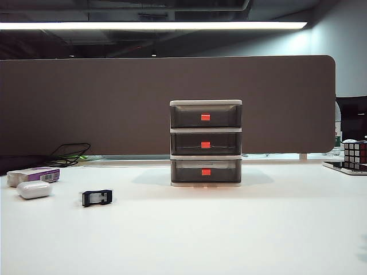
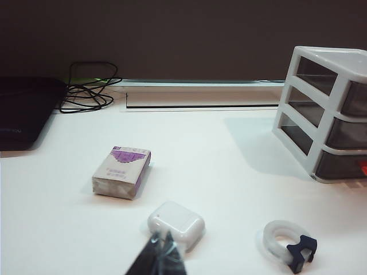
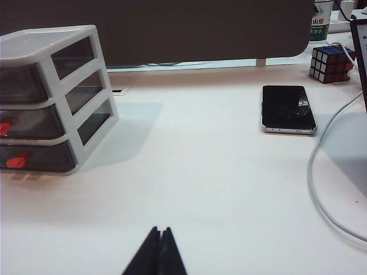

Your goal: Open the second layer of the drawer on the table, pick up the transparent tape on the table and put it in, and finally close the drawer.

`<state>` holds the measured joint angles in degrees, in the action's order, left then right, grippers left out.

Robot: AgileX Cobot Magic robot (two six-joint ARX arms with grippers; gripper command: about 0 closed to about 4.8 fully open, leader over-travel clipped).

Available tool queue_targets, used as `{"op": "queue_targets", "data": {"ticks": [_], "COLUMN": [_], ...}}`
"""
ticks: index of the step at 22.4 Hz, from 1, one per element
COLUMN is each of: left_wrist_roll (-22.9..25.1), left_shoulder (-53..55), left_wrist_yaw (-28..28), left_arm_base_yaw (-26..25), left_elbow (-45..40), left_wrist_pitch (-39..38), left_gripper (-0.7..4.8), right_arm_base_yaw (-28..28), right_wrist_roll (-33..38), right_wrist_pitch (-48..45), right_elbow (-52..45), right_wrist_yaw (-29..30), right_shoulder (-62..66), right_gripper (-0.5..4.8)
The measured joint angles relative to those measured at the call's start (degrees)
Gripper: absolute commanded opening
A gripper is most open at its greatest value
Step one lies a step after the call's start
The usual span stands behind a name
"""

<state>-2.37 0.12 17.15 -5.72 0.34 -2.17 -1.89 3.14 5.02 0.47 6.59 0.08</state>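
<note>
plainly, on the white desk (image 1: 229, 229) the exterior view runs from the 9 o'clock side across to 3 o'clock. farthest toward 9 o'clock lies a purple-and-white box (image 1: 33, 175), with a white rounded case (image 1: 34, 189) just beside it on the near side. a black cable (image 1: 69, 153) coils behind them by the brown partition (image 1: 114, 103). next comes the transparent tape (image 1: 96, 197), a small black dispenser lying on the desk, well apart from the drawer (image 1: 205, 142), toward 8 o'clock of it. the drawer stands upright at the centre, all three smoky grey trays pushed in; the second layer (image 1: 205, 144) sits closed between the top and bottom trays, its red-orange tab facing the camera. toward 3 o'clock a rubik's cube (image 1: 355, 153) rests at the desk's far edge.

neither arm shows in the exterior view. in the left wrist view the left hand (image 2: 159, 247) hangs above the desk with its dark fingers pressed together, tips near the white rounded case, holding nothing. in the right wrist view the right hand (image 3: 159, 234) likewise has its fingers pressed together over bare desk, with a black phone (image 3: 288, 107) and a white cord (image 3: 321, 189) off to one side of it.
</note>
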Motion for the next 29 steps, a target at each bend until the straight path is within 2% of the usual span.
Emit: {"op": "queue_targets", "data": {"ticks": [14,16,18,19,21,22,24,26,27,29], "left_wrist_roll": [-0.02,-3.15,-11.10,-16.31,-18.56,-18.82,-19.17,-23.10,-27.41,-31.98], "left_shoulder": [0.00,0.00,0.00,0.00,0.00,0.00,0.00,0.00,0.00,0.00], "left_wrist_yaw": [0.02,2.75,10.62,18.16,26.95,29.09,29.94,30.08,30.01,29.86], "left_arm_base_yaw": [0.00,0.00,-0.02,0.00,0.00,0.00,0.00,0.00,0.00,0.00], "left_elbow": [0.00,0.00,0.00,0.00,0.00,0.00,0.00,0.00,0.00,0.02], "left_wrist_pitch": [0.00,0.00,0.00,-0.02,-0.02,-0.02,0.00,0.39,1.99,4.98], "left_gripper": [-0.05,-0.05,-0.05,-0.05,-0.05,-0.05,-0.05,-0.05,-0.05,-0.05], "right_arm_base_yaw": [-0.02,-0.04,-0.04,-0.04,0.00,0.00,-0.02,-0.02,-0.02,-0.04], "right_wrist_roll": [0.02,0.52,4.22,7.45,8.74,9.05,9.11,9.14,9.14,9.14], "right_wrist_pitch": [0.00,0.07,0.09,0.11,0.09,0.09,0.09,0.09,0.09,0.04], "right_elbow": [0.00,0.00,0.00,0.00,0.00,0.00,0.00,0.00,0.00,0.00], "right_wrist_yaw": [0.00,2.78,9.94,17.05,24.94,26.58,26.67,26.67,26.64,26.62], "right_shoulder": [0.00,0.00,0.00,0.00,0.00,0.00,0.00,0.00,0.00,0.00], "right_gripper": [-0.05,-0.05,-0.05,-0.05,-0.05,-0.05,-0.05,-0.05,-0.05,-0.05]}}
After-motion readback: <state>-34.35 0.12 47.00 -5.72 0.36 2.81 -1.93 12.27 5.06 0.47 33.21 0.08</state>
